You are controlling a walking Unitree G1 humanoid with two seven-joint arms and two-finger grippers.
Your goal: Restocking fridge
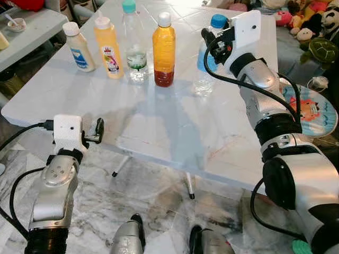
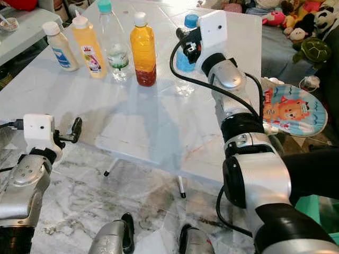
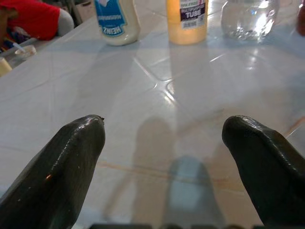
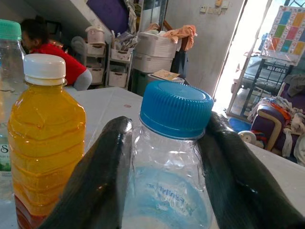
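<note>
Blue-capped water bottle (image 4: 169, 181) stands at the right end of the bottle row on the white table (image 1: 159, 127), just beside the orange juice bottle (image 1: 163, 50). Right gripper (image 4: 167, 157) fingers straddle its neck under the cap, pressed in, looks gripped. Lift straight up, keep clear of the juice. Left gripper (image 3: 164, 143) open, idle at table edge

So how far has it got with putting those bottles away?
Barely started, by the look of it. Nothing looks put away: five bottles stand in a row on the white table. In hand: the right gripper has its fingers either side of the blue-capped bottle. The left gripper hovers open at the table's near edge. All five remain.
</note>
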